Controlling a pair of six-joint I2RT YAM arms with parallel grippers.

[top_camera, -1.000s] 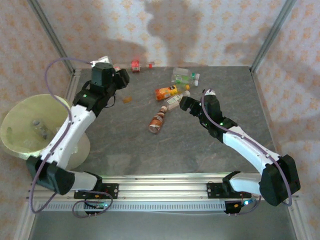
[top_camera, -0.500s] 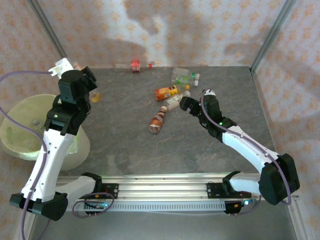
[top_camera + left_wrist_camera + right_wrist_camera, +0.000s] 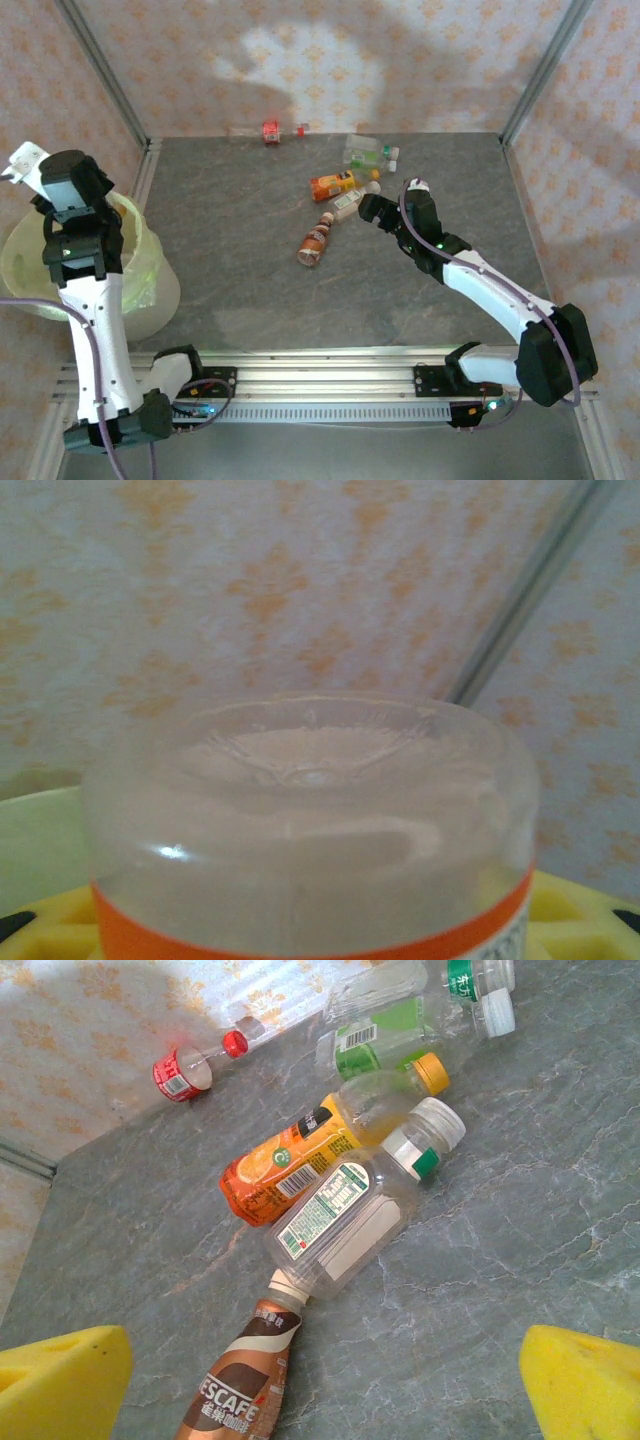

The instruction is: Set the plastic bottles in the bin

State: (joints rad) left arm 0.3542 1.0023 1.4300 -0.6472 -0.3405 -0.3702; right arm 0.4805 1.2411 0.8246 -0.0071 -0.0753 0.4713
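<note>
Held bottle [image 3: 310, 810]: clear plastic with an orange label band, its base pointing at my left wrist camera. My left tool [image 3: 310, 935] is clamping it, and the label band is sitting down at the yellow pads [image 3: 575, 915].

Position: from above, my left arm is standing raised at the far rim of the bin [image 3: 155, 290]. The bin, a wide pale yellow-green tub, is sitting at the left edge of the desk [image 3: 250, 280]. I cannot tell whether the held bottle is hanging squarely over the opening.

Other bottles: one clear bottle is already in the bin; the rest are lying on their sides on the desk, well apart from the bin.
- The orange bottle [image 3: 290, 1160] and the clear bottle [image 3: 350, 1215] with the white cap are lying side by side, touching.
- The brown coffee bottle [image 3: 240, 1380] is lying with its cap end meeting the clear bottle's base.
- The two green-labelled bottles [image 3: 390, 1035] are lying just beyond the orange one.
- The red cola bottle [image 3: 185, 1070] is lying alone by the patterned back wall [image 3: 330, 60].

My right tool [image 3: 322, 1385] is hovering well above the desk, just on the near-right side of this cluster. Its yellow pads are standing wide apart, and nothing is sitting between them.
</note>
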